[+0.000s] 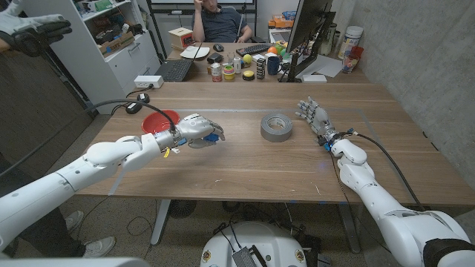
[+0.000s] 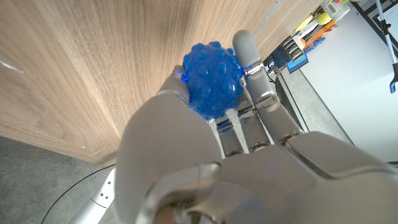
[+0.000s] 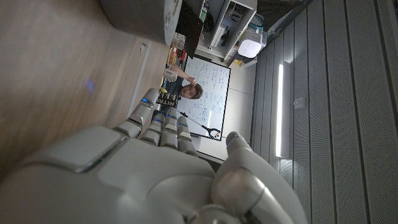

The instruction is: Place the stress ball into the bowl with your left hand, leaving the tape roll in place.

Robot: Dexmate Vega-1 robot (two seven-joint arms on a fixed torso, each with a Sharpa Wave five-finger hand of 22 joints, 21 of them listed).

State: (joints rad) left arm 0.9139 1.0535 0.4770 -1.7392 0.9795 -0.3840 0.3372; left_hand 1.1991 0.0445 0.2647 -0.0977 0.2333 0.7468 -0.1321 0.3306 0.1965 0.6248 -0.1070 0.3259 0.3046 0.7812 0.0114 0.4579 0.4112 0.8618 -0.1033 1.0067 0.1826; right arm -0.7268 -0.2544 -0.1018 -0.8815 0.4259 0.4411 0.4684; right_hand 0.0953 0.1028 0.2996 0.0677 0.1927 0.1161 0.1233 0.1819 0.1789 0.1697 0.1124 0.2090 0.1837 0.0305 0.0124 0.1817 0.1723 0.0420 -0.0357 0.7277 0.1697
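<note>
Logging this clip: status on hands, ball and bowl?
Left hand holds the blue stress ball, beside the red bowl, not over it. Right hand open, holding nothing. Tape roll untouched, clear of path.

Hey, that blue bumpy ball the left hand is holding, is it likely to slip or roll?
Probably grippy: the stress ball has a nubbed surface. Being round, it would likely roll if dropped on the table. It looks soft, so the left hand may squash it.

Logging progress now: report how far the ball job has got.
Done: the left robot hand has picked up the blue stress ball. In hand: it holds the ball above the table beside the red bowl. Left: dropping it in. The tape roll lies untouched.
</note>
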